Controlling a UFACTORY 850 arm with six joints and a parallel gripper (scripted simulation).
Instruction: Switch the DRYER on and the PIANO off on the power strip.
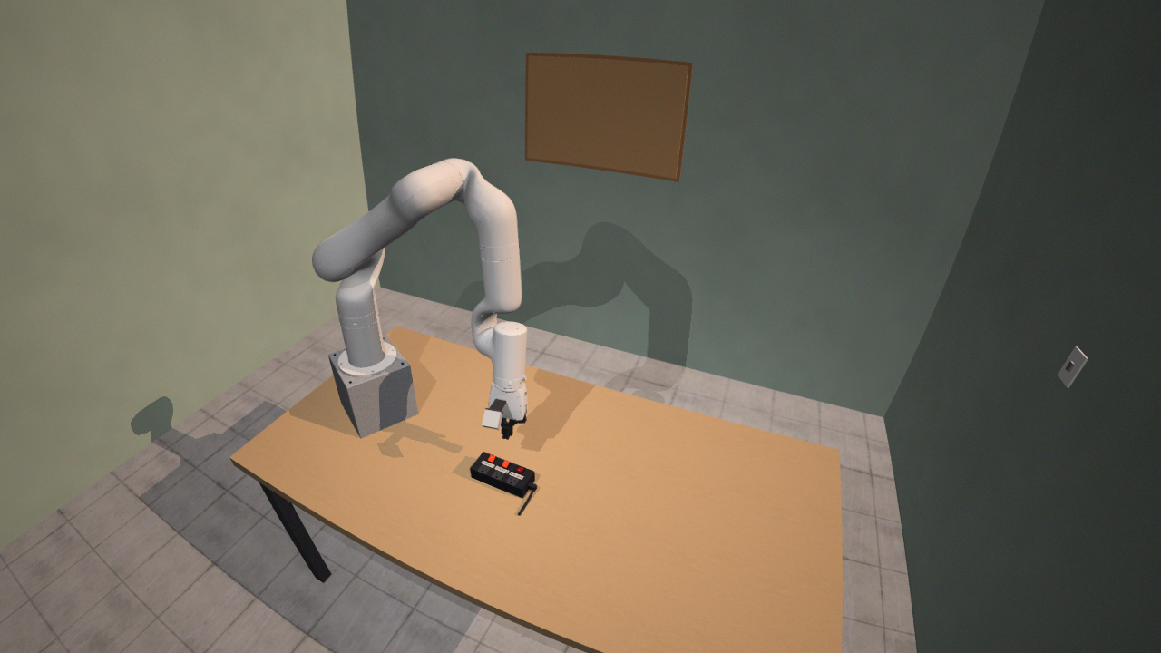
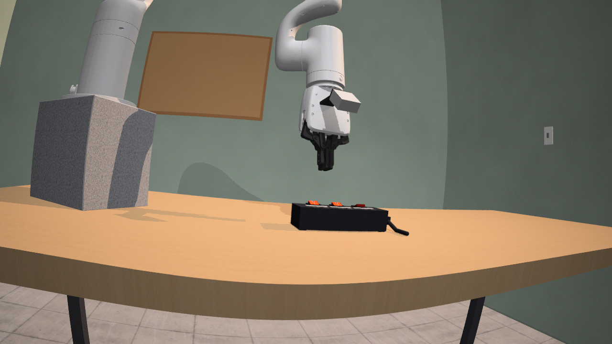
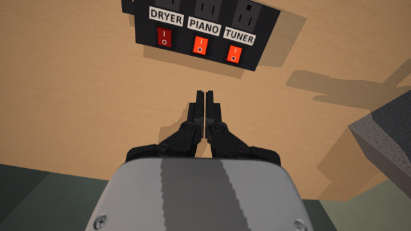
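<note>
Shut tool [image 1: 506, 436] [image 2: 325, 169] [image 3: 205, 101] hangs above the table [image 1: 689, 520] [image 2: 213, 256] [image 3: 64, 112]; 2 switches glow, DRYER switch [image 1: 520, 468] [image 2: 360, 205] [image 3: 164, 37] dark.

The power strip [image 1: 502, 474] [image 2: 340, 218] [image 3: 205, 32] is a long black block lying flat and right way up on the counter [image 1: 689, 503] [image 2: 213, 256] [image 3: 64, 96], its short black cord end resting beside it. The DRYER switch [image 1: 520, 469] [image 2: 360, 205] [image 3: 164, 37] is dark red and unlit, so off. The PIANO switch [image 1: 505, 464] [image 2: 336, 204] [image 3: 200, 45] and TUNER switch [image 1: 491, 458] [image 2: 313, 202] [image 3: 234, 54] glow orange-red, both on. White labels name each, next to dark sockets.
</note>
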